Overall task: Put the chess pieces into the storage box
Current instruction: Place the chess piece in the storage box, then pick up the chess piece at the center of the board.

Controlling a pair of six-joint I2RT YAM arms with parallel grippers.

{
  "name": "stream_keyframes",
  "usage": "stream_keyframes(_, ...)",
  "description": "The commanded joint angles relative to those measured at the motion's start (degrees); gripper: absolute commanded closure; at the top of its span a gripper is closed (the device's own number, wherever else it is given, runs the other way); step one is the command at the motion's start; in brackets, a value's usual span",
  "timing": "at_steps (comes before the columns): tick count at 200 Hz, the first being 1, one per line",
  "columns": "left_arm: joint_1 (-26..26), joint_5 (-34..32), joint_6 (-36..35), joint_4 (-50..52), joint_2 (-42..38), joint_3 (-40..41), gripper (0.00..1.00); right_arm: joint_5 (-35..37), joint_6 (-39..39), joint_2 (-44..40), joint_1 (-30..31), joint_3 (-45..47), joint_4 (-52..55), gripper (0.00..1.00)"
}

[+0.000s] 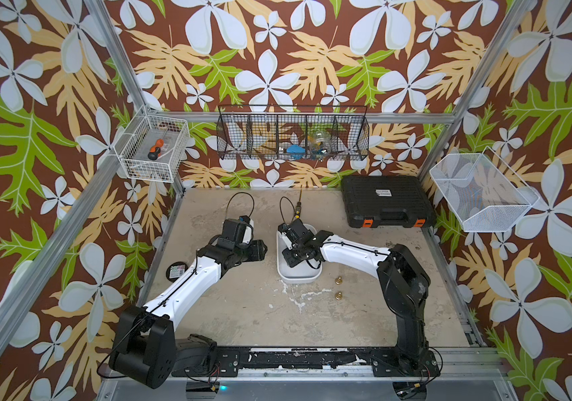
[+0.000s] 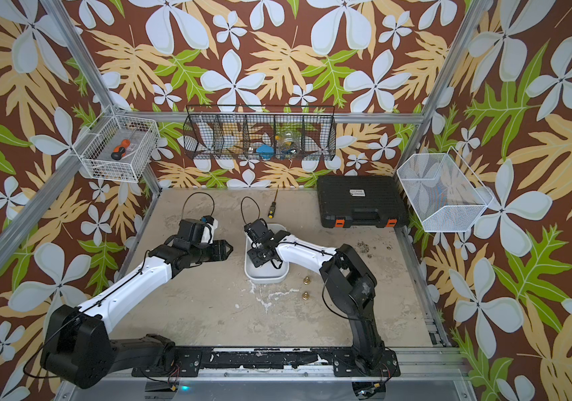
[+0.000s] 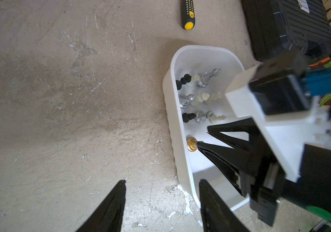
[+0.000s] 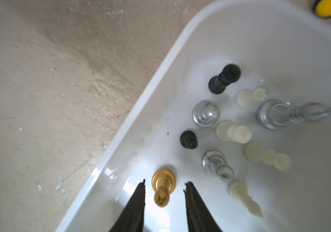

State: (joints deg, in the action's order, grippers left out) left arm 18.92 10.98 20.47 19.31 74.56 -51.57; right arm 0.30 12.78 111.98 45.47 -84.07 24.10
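The white storage box sits mid-table. My right gripper hangs inside it, open, with a gold chess piece standing upright on the box floor between its fingers, a gap on each side. Several black, silver and cream pieces stand further along the box. Two gold pieces stand on the table right of the box. My left gripper is open and empty over bare table, just left of the box wall.
A yellow-tipped screwdriver lies behind the box. A black case with orange latches sits back right. A round black disc lies at the left edge. Wire baskets hang on the walls.
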Motion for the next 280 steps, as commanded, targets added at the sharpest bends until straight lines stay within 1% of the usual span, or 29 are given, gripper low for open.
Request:
stream_keyframes(1, 0.0, 2.3, 0.3, 0.1, -0.1, -2.0, 0.39, -1.2, -1.0, -6.9, 0.0, 0.9, -1.7, 0.6)
stream_keyframes(9, 0.5, 2.2, 0.4, -0.1, -0.3, -3.1, 0.39, -2.3, -1.2, -10.1, -0.3, 1.6, -2.1, 0.59)
stream_keyframes(19, 3.0, -0.9, -0.3, 0.2, -0.1, -5.1, 0.39, -3.7, -0.3, -14.9, -1.3, 4.4, -4.9, 0.57)
stream_keyframes(32, 8.5, -4.0, -3.1, 2.3, 2.2, -9.7, 0.39, -6.4, 3.4, -21.8, -4.3, 11.2, -10.3, 0.57)
stream_keyframes(40, 12.5, -5.8, -3.9, 4.3, 4.6, -13.2, 0.4, -8.3, 6.6, -26.2, -7.6, 16.5, -14.4, 0.57)
stream_keyframes(54, 18.8, -6.2, -4.5, 5.9, 8.5, -18.0, 0.41, -10.0, 11.2, -34.8, -13.1, 27.8, -23.0, 0.56)
stream_keyframes(63, 23.0, -7.0, -4.9, 5.8, 10.8, -20.2, 0.43, -8.4, 12.5, -40.0, -15.8, 34.1, -27.1, 0.55)
stream_keyframes(71, 26.3, -7.9, -5.6, 5.5, 12.8, -21.7, 0.46, -5.9, 12.5, -44.2, -17.5, 39.8, -29.9, 0.54)
stream_keyframes(79, 29.1, -8.2, -6.4, 5.2, 15.0, -23.1, 0.46, -4.3, 12.2, -47.6, -18.9, 44.7, -32.1, 0.54)
stream_keyframes(94, 32.4, -7.0, -6.9, 4.6, 19.5, -25.1, 0.51, -1.5, 12.8, -52.3, -21.1, 51.3, -32.7, 0.53)
stream_keyframes(111, 35.2, -7.1, -6.3, 3.9, 23.7, -26.4, 0.52, 1.2, 13.8, -56.2, -21.7, 56.7, -31.7, 0.53)
stream_keyframes(132, 37.4, -7.2, -6.1, 2.7, 27.0, -27.4, 0.52, 3.4, 14.4, -62.0, -21.7, 63.4, -31.9, 0.52)
stream_keyframes(146, 37.9, -6.8, -5.8, 2.2, 28.9, -28.0, 0.52, 7.1, 15.6, -67.5, -21.6, 67.3, -30.4, 0.51)
stream_keyframes(161, 38.3, -6.2, -5.8, 1.6, 30.7, -28.4, 0.53, 8.6, 15.0, -73.6, -21.6, 71.5, -30.0, 0.47)
stream_keyframes(178, 38.9, -6.1, -6.4, 1.5, 32.6, -29.3, 0.54, 11.0, 15.0, -79.8, -21.6, 73.0, -25.9, 0.46)
stream_keyframes(194, 39.4, -6.0, -6.6, 1.7, 34.6, -30.4, 0.54, 11.0, 14.4, -83.0, -21.6, 73.9, -23.2, 0.45)
stream_keyframes(219, 39.4, -5.4, -6.5, 1.5, 37.5, -31.9, 0.56, 10.0, 16.2, -84.1, -21.6, 73.4, -19.4, 0.45)
stream_keyframes(247, 39.6, -5.8, -6.6, 2.7, 40.5, -34.4, 0.57, 3.4, 20.0, -80.8, -21.2, 73.6, -16.9, 0.45)
stream_keyframes(265, 39.6, -6.5, -7.0, 2.9, 41.6, -35.1, 0.57, 2.3, 20.7, -79.4, -19.1, 73.6, -16.6, 0.46)
stream_keyframes(280, 39.7, -6.9, -7.4, 3.4, 42.8, -36.0, 0.58, 1.1, 19.4, -79.2, -17.0, 73.9, -17.8, 0.45)
